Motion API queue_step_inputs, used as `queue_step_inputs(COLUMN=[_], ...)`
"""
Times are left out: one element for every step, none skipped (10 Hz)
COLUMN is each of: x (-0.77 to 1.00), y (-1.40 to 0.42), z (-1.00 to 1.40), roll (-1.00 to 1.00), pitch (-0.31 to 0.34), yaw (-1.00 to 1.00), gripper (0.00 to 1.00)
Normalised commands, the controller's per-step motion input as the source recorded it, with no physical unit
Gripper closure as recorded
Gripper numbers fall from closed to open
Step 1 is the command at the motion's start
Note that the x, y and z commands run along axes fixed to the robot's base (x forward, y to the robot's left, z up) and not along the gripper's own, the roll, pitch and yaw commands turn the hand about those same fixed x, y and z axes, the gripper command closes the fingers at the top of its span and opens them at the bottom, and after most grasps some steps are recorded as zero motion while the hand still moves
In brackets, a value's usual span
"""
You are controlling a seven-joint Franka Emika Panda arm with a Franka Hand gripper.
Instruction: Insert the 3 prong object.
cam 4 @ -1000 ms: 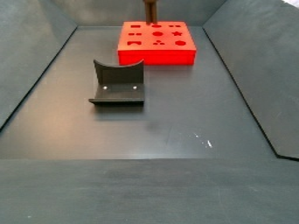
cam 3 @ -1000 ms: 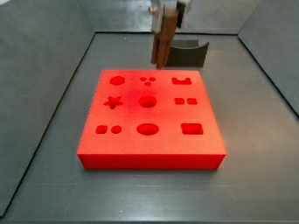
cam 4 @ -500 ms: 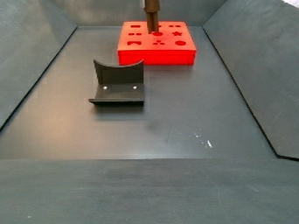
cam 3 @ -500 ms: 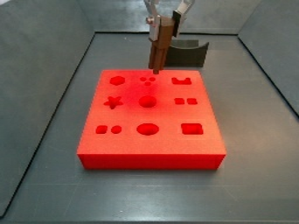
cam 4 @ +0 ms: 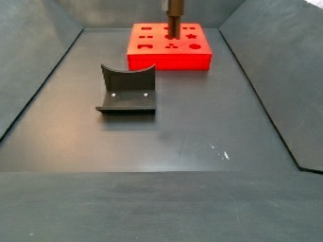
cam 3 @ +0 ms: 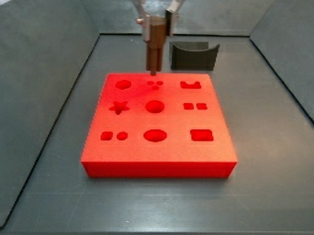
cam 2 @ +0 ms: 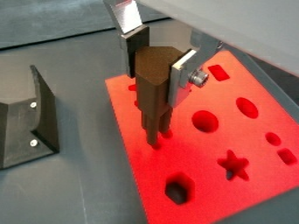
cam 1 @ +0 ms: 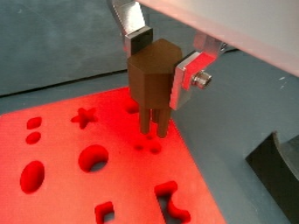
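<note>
My gripper (cam 1: 160,54) is shut on the 3 prong object (cam 1: 152,83), a brown stick-like piece with short prongs pointing down. It also shows in a wrist view (cam 2: 155,96) and in both side views (cam 3: 153,41) (cam 4: 173,17). It hangs upright just above the red block (cam 3: 157,124), over the far edge where three small round holes (cam 3: 154,84) lie. The prong tips (cam 1: 152,129) sit close above the block surface near those holes. The red block also shows in a side view (cam 4: 171,47) and in both wrist views (cam 1: 93,175) (cam 2: 222,149).
A dark grey curved block (cam 4: 127,90) stands on the floor away from the red block, also in a side view (cam 3: 194,53) and a wrist view (cam 2: 26,122). Grey walls ring the dark floor (cam 4: 164,151).
The gripper with the 3 prong object has moved left and down, from beside the dark curved block to above the three small holes on the red block.
</note>
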Motion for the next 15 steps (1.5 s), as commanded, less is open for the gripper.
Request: queue_step_inputs(x=[-0.04, 0.01, 0.5, 0.66, 0.56, 0.26, 0.09, 0.03, 0.02, 0.0, 0.0, 0.0, 0.0, 0.0, 0.0], y=[0.0, 0.0, -0.1, -0.13, -0.05, 0.0, 0.09, 0.09, 0.0, 0.0, -0.1, -0.13, -0.09, -0.07, -0.02], z=[0.0, 0.0, -0.02, -0.05, -0.09, -0.09, -0.2, -0.26, -0.21, -0.15, -0.03, 0.0, 0.0, -0.02, -0.05], roll=[-0.09, 0.0, 0.06, 0.1, 0.12, 0.04, 0.0, 0.0, 0.0, 0.0, 0.05, 0.09, 0.1, 0.11, 0.11], pitch=[-0.239, -0.033, 0.059, 0.131, 0.141, 0.133, 0.123, 0.154, 0.116, 0.087, 0.044, 0.057, 0.067, 0.056, 0.061], yaw=[0.15, 0.14, 0.18, 0.21, 0.13, 0.0, 0.0, -0.03, 0.0, 0.0, 0.0, 0.0, 0.0, 0.0, -0.01], gripper=[1.0, 1.0, 1.0, 1.0, 1.0, 1.0, 1.0, 1.0, 1.0, 1.0, 1.0, 1.0, 1.0, 1.0, 1.0])
